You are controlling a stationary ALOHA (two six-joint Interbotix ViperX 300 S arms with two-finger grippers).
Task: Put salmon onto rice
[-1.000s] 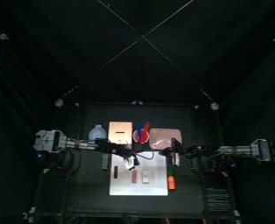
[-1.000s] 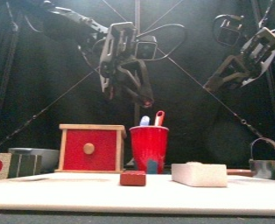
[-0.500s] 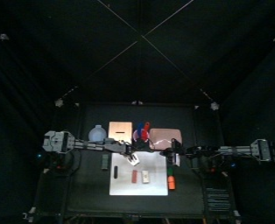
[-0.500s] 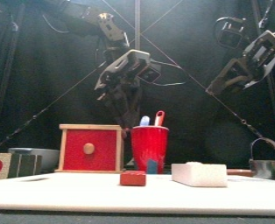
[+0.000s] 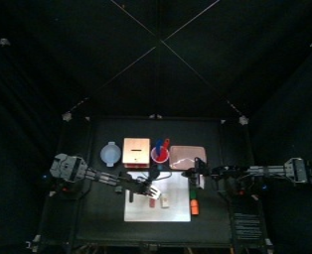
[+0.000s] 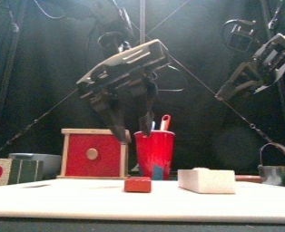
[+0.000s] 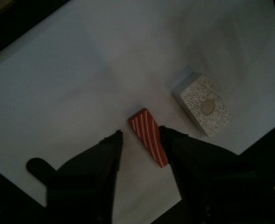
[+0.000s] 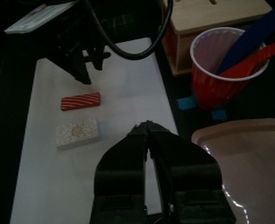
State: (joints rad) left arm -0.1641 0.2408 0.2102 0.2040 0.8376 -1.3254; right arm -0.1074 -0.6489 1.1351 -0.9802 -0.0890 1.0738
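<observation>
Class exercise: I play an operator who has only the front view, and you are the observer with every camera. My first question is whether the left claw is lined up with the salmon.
Observer: Not yet. In the left wrist view the salmon lies aslant to the open jaws of the left claw.
Operator: Does the salmon touch the rice?
Observer: No. The rice lies apart from it, with bare white board between them.
Operator: Is the right claw carrying anything?
Observer: No. The right wrist view shows the right claw with jaws shut and empty, over the board.
</observation>
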